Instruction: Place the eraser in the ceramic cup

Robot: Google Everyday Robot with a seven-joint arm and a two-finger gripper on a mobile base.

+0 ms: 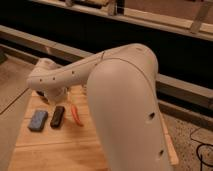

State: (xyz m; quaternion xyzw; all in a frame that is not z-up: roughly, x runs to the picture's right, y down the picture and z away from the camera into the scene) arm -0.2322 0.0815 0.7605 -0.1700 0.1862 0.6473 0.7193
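Note:
The black eraser [57,116] lies on the wooden table [60,150], between a blue block [38,120] on its left and a thin red-orange chili-like thing [76,115] on its right. My white arm sweeps in from the right. Its gripper end [51,95] hangs low over the table's back left, just behind the eraser and apart from it. The ceramic cup is hidden behind the arm.
A dark bowl edge [42,96] shows under the arm's end at the back left. A dark rail and ledge [180,85] run behind the table. The table's left edge borders bare floor [12,85].

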